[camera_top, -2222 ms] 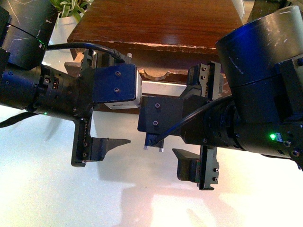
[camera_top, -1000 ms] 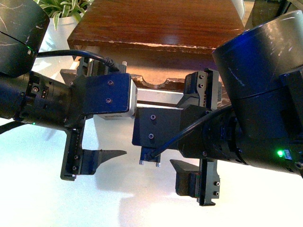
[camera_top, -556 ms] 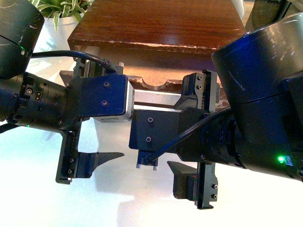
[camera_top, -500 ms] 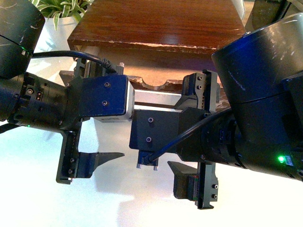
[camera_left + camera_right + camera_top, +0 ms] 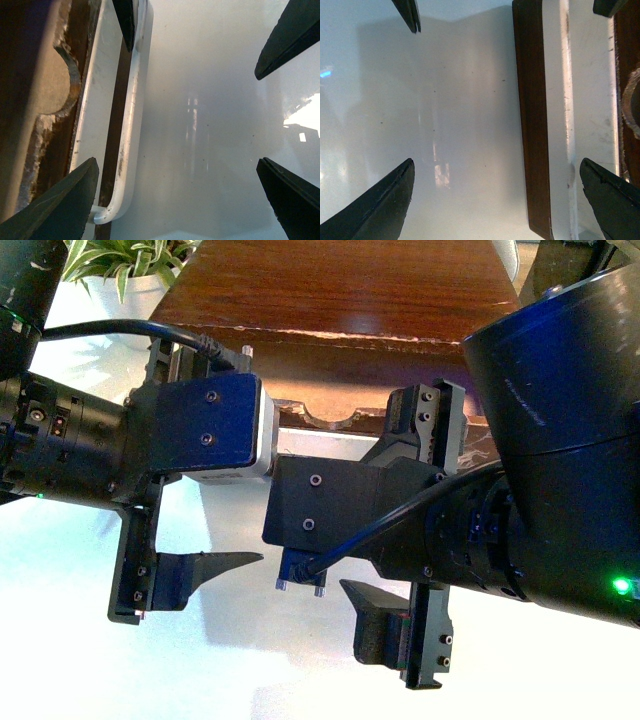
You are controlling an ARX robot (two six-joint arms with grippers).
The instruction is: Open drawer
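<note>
The dark brown drawer (image 5: 335, 418) sits under the wooden cabinet top (image 5: 340, 285), its half-round notch facing me and a pale strip of inside showing behind it. Both grippers hang in front of it over the white table. My left gripper (image 5: 262, 465) is open. In the left wrist view (image 5: 176, 161) the white bar handle (image 5: 127, 125) lies between the fingers, close to the one (image 5: 60, 205) nearest the drawer. My right gripper (image 5: 358, 522) is open too. In the right wrist view (image 5: 496, 160) the handle (image 5: 566, 100) runs just inside the drawer-side finger (image 5: 612, 197).
The glossy white table (image 5: 230, 660) stretches under both arms and mirrors the fingers. A green plant in a white pot (image 5: 135, 285) stands at the back left beside the cabinet. The two wrists are close together in the middle.
The drawer front with its notch has come a little toward me, and pale inside now shows under the cabinet top. Both grippers have moved toward me and slightly left, still open.
</note>
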